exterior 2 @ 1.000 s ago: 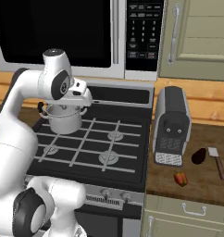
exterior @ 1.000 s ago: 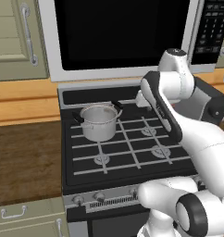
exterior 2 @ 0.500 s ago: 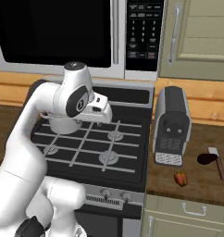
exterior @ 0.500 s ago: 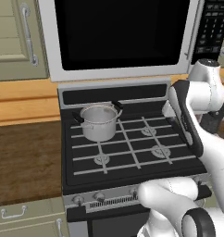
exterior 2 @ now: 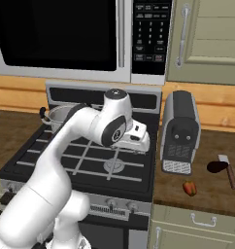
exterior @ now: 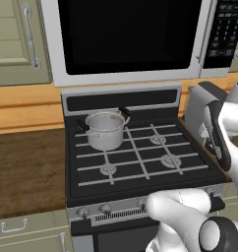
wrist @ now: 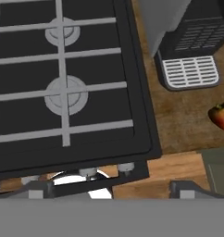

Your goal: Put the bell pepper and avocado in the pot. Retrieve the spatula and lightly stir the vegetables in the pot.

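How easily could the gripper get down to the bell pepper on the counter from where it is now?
Probably yes. The bell pepper lies in the open on the counter in front of the coffee machine, with nothing over it. The gripper hangs open above the stove's right side, beside the machine.

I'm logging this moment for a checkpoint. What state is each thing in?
pot: upright on the back left burner, contents unclear.
bell pepper: lying on the counter in front of the coffee machine.
spatula: flat on the counter, untouched.
avocado: on the counter beside the spatula.
gripper: open, holding nothing.
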